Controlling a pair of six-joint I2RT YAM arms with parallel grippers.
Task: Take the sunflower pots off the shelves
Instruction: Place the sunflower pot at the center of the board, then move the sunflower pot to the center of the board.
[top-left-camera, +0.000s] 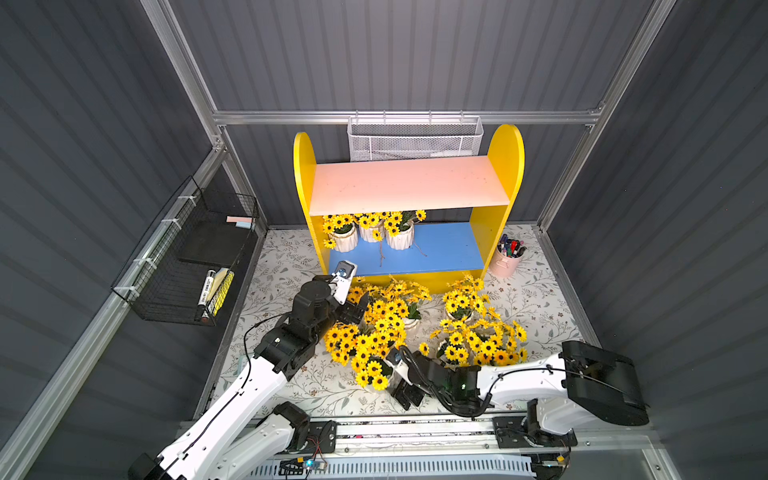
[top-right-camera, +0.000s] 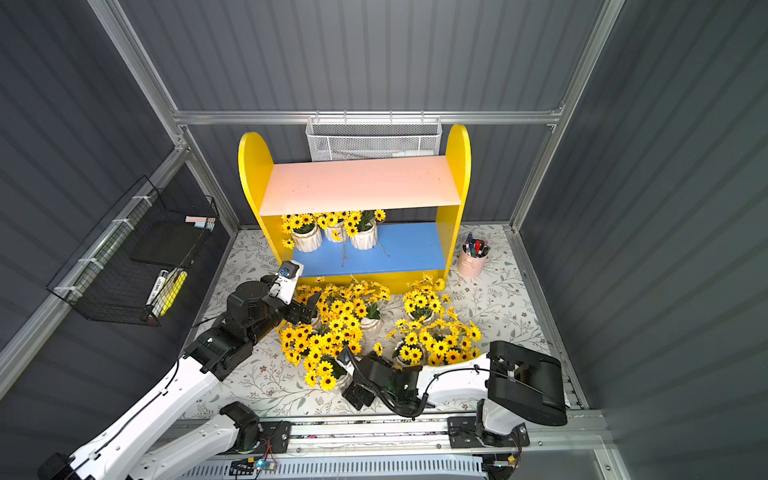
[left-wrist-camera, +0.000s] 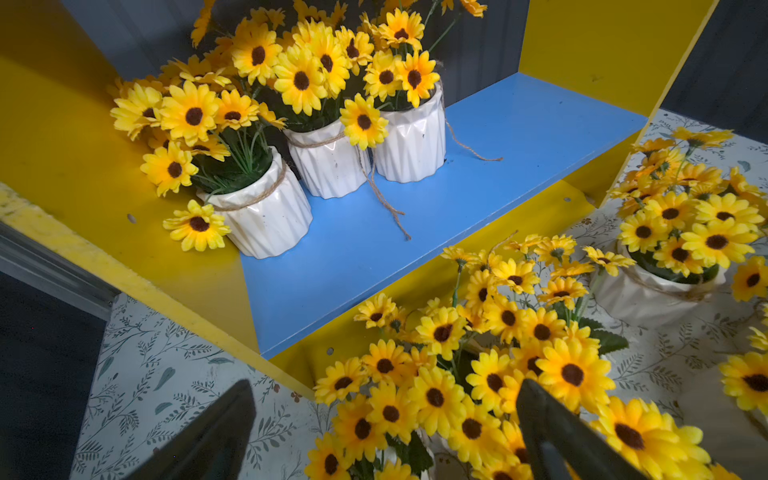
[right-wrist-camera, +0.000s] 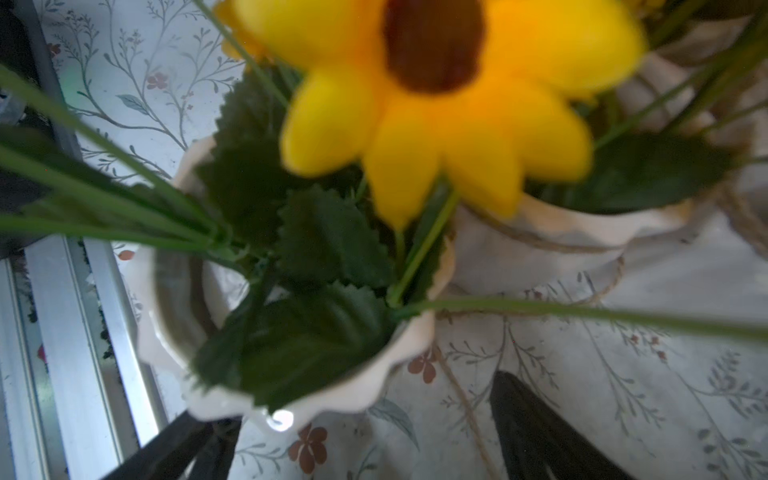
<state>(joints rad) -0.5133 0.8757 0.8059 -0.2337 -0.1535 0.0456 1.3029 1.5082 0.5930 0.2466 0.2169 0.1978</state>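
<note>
1. Right arm (top-left-camera: 523, 378), white with black joints, lies low across the front of the floral-printed counter (top-left-camera: 291, 257) in both top views.
2. Right jaws: spread wide. In the right wrist view, one of the sunflower pots (right-wrist-camera: 291, 399) (white ribbed ceramic, twine at the rim, yellow dark-centred artificial blooms) sits just ahead of the tips. Its rim is close to one black finger (right-wrist-camera: 178, 449), and no clamping contact is visible.
3. Left arm (top-left-camera: 266, 374), of the same build, reaches toward the front left corner of the shelves (top-left-camera: 505, 166).
4. Left jaws: spread wide, gripping nothing. In the left wrist view, blooms of a pot on the counter stand between the two fingers (left-wrist-camera: 208, 436).
5. Shelves: a small yellow wooden unit with rounded side panels, a pale pink upper board (top-left-camera: 407, 183) and a blue lower board (top-left-camera: 449, 249), standing at the back of the counter.
6. On the shelves: three sunflower pots (top-left-camera: 370, 235) are clustered at the left end of the blue lower board, against the yellow side panel.
7. On the counter: the other sunflower pots (top-left-camera: 386, 320) are bunched directly in front of the shelves. Overlapping blooms hide the exact count.
</note>
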